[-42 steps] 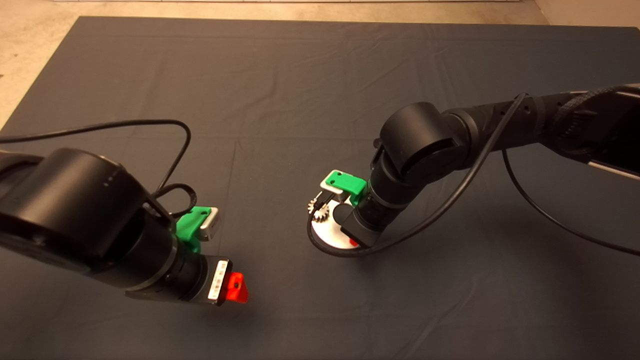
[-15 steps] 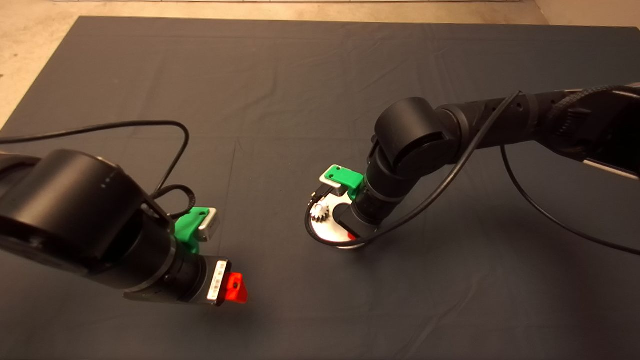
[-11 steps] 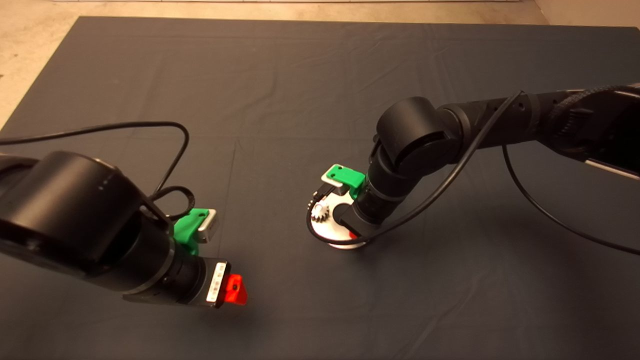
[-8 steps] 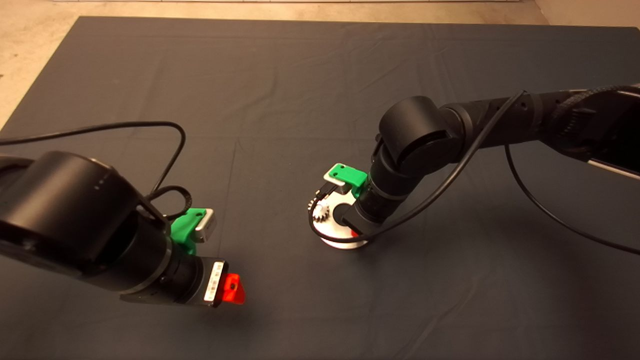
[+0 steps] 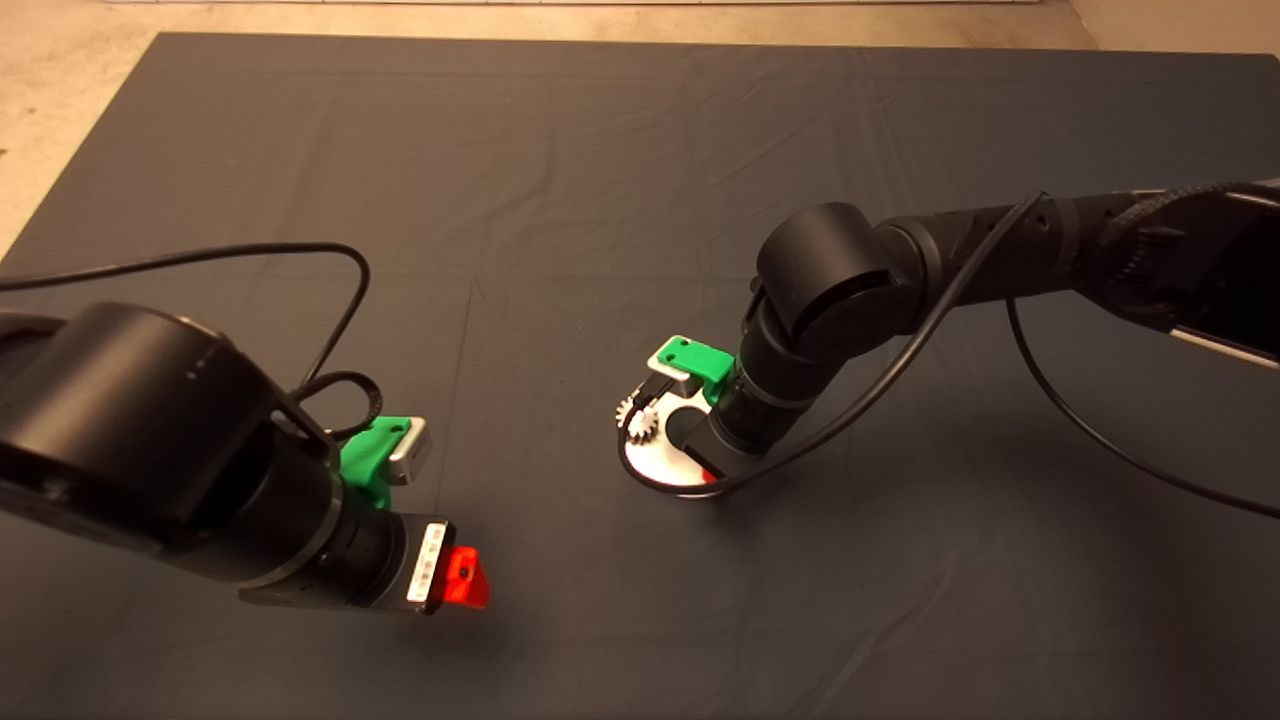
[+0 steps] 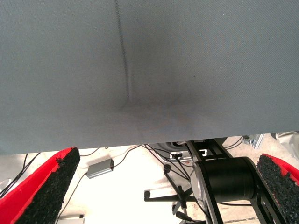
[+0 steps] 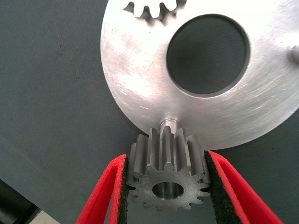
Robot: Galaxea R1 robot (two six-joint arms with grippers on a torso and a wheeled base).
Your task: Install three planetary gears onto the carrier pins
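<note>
1. Head view: right arm bends down over the disc mid-mat; one gear sits at the disc's left rim. Left gripper hangs lower left over bare mat.
2. Left wrist view: fingers spread wide, nothing between them.
3. Right wrist view: right gripper clamps a gear just above a pin at the disc's edge; second pin bare.

Warm, dim light overhead; wrist views brighter

From my head camera the mat looked dim and orange-tinted, with soft shadows under both arms and the disc blown out white. My right wrist view was sharp, glare streaking the disc. The floor beyond the mat was overexposed in my left wrist view.
</note>
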